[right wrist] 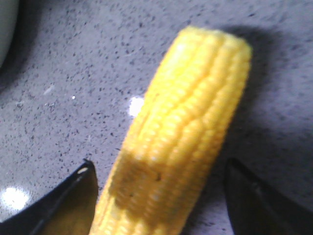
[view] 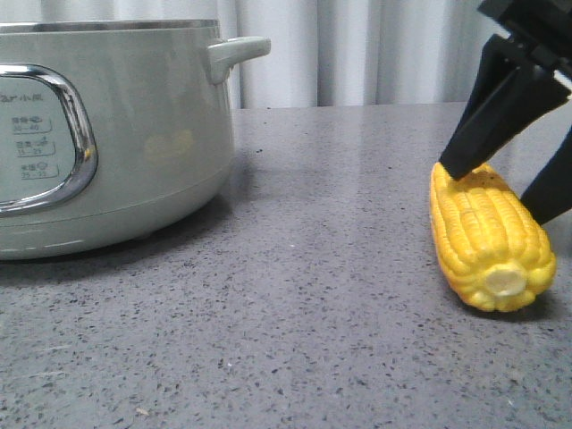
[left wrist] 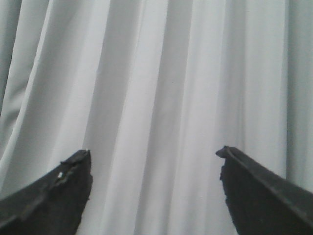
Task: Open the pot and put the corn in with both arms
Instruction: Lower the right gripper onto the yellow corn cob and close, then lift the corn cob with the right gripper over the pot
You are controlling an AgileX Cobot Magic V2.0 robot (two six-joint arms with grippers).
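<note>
Front view: the corn (view: 490, 239) lies on the grey speckled worktop (view: 313, 295) at the near right, its pale cut stub facing the camera, well apart from the pot (view: 107, 134) at the left, whose top is seen only edge-on, so I cannot tell whether the lid is on. The right gripper (view: 509, 192) straddles the far half of the cob with its fingers spread, one fingertip touching or just above the kernels and the other down beside the cob; it is not yet clamped. In the right wrist view the cob sits between the two dark fingers with gaps on both sides. The left gripper (left wrist: 154, 169) is spread wide and holds nothing, facing only pale curtain (left wrist: 156, 73). The cob looks light, stiff and round, with ridged kernels that should give grip, though it may roll on the worktop; a hold across its middle seems soundest. The worktop is flat, hard and faintly glossy. Behind it hangs a pale pleated curtain.
</note>
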